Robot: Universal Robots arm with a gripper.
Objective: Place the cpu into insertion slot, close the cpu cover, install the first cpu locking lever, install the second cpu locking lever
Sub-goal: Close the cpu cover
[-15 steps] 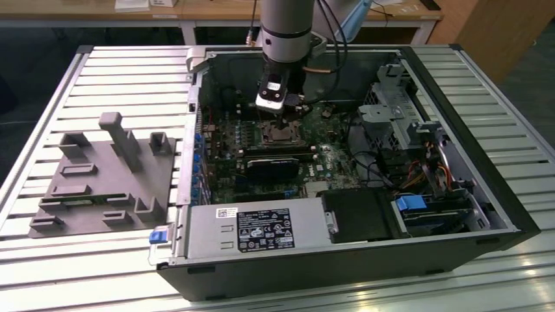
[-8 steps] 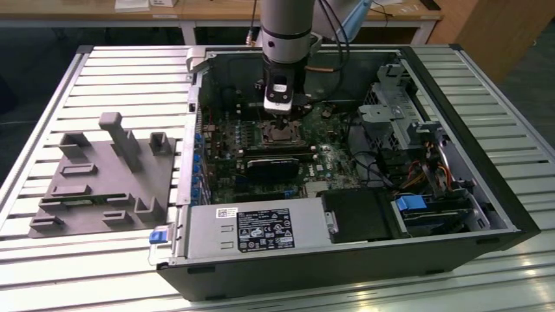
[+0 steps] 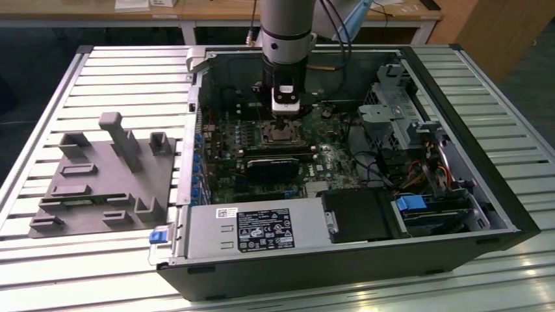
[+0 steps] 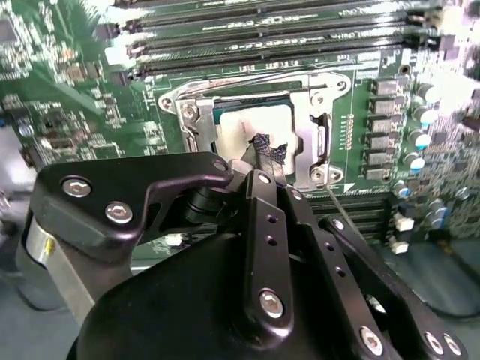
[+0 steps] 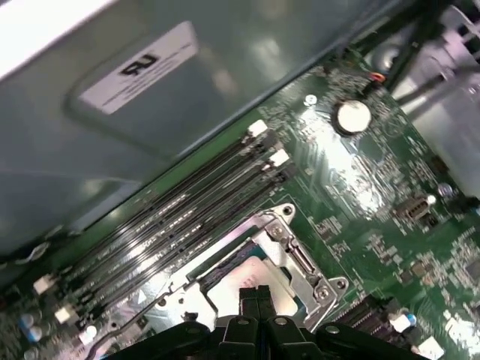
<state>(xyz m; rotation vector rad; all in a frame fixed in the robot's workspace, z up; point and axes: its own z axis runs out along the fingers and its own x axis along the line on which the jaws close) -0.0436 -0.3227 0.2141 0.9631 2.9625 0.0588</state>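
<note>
The cpu (image 4: pixel 244 124) lies flat in the insertion slot (image 3: pixel 282 133), and its pale metal top shows in both wrist views (image 5: pixel 229 292). The cpu cover (image 4: pixel 324 142) lies down around it as a silvery frame (image 5: pixel 300 259). My gripper (image 4: pixel 268 148) hangs straight over the socket inside the computer case (image 3: pixel 286 117). Its dark fingers (image 5: pixel 255 296) are shut together with nothing between them, and their tips sit at the edge of the cpu's top. A thin wire lever (image 4: pixel 341 206) runs out from a corner of the socket.
Long black memory slots (image 4: pixel 262 30) run beside the socket. The silver power supply (image 3: pixel 251 231) and a drive cage (image 3: pixel 407 123) crowd the case around the board. A coin battery (image 5: pixel 352 115) sits on the board. A grey fixture (image 3: pixel 104 175) lies on the slatted table at the exterior view's left.
</note>
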